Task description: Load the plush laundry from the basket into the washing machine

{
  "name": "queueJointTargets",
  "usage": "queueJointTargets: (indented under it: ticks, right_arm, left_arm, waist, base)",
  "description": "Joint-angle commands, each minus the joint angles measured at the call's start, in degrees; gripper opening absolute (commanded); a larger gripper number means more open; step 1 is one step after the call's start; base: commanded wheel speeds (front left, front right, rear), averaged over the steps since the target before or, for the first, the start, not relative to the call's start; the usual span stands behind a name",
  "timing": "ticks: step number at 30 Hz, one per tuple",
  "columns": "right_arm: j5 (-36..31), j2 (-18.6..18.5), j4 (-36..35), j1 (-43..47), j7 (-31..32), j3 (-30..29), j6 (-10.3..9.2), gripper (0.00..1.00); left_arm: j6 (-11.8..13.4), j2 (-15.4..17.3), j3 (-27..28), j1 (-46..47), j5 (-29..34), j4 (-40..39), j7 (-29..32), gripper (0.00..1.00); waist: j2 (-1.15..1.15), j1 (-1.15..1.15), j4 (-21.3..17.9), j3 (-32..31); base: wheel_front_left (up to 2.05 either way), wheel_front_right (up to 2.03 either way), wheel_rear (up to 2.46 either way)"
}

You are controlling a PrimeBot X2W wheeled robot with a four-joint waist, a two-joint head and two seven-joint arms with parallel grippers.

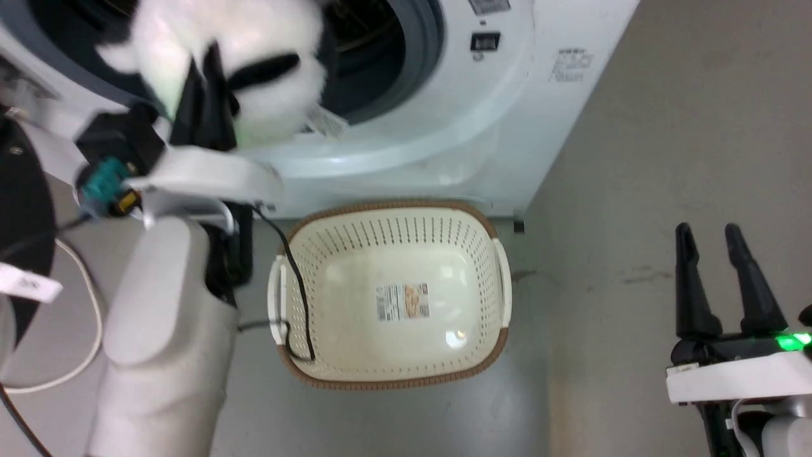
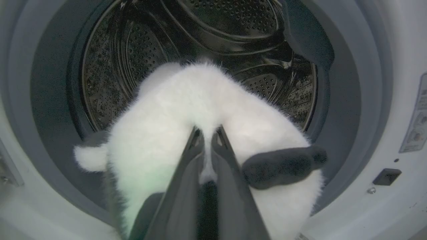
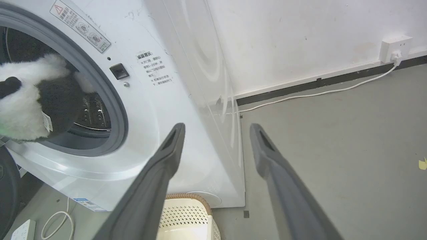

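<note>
Our left gripper clenches the plush toy at the washer's mouth; we should carry it deep inside before letting go; right gripper gapes idle; basket empty.

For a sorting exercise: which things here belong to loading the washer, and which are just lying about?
Job: plush, held by left gripper; basket; washer.
Lying about: wall socket; white cable; yellow scrap.
</note>
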State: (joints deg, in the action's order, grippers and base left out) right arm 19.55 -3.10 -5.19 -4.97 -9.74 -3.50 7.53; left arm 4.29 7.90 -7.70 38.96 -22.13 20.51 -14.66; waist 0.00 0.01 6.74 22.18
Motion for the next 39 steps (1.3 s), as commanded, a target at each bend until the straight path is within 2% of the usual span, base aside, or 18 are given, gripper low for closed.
queueJointTargets:
  ticks: [1,2,6,18,29,37,38,39]
  right_arm:
    - [-0.49,-0.28,-0.74,-1.03,0.15,-0.28,-0.04,1.0]
    - [-0.48,-0.64,-2.09,-1.48,0.56,-0.58,-0.04,1.0]
    - [-0.37,-1.16,-4.11,-2.08,1.1,-0.89,-0.04,1.0]
    - [0.12,-2.27,-9.99,-2.4,1.89,-2.07,-0.04,1.0]
    - [0.69,-2.0,-13.66,-0.76,1.89,-2.51,-0.04,1.0]
    - [0.69,-1.94,-15.1,-0.06,1.86,-3.0,-0.04,1.0]
    - [0.68,-1.93,-15.24,0.02,1.92,-3.09,-0.04,1.0]
    - [0.67,-1.92,-15.35,0.07,1.98,-3.19,-0.04,1.0]
  left_arm:
    - [-0.75,0.02,1.06,2.58,0.7,0.42,-0.34,0.0]
    - [-1.16,0.4,3.02,6.52,1.59,1.9,-0.34,0.0]
    - [-1.5,1.85,4.91,12.52,3.06,3.36,-0.34,0.0]
    - [-1.51,7.85,6.66,30.6,4.83,10.53,1.73,0.0]
    - [-1.13,12.12,6.62,41.31,5.66,13.31,4.59,0.0]
    - [0.44,12.47,7.28,45.57,4.97,15.69,5.05,0.0]
    - [0.57,12.31,7.36,45.88,4.79,16.03,4.81,0.22]
    - [0.6,12.13,7.39,46.14,4.59,16.45,4.7,0.87]
  waist:
    - [0.0,-0.01,-1.51,3.67]
    - [0.0,-0.01,-2.34,6.62]
    - [0.0,-0.01,-3.41,10.63]
    - [0.0,-0.01,-6.11,21.66]
    - [0.0,-0.01,-7.12,28.14]
    - [0.0,-0.01,-7.13,30.27]
    - [0.0,-0.01,-7.04,30.4]
    - [0.0,-0.01,-6.93,30.48]
  base:
    - [0.0,0.0,0.0]
    - [0.0,0.0,0.0]
    - [0.0,0.0,0.0]
    - [0.0,0.0,0.0]
    - [0.0,0.0,0.0]
    - [0.0,0.0,0.0]
    - [0.0,0.0,0.0]
    - [0.0,0.0,0.0]
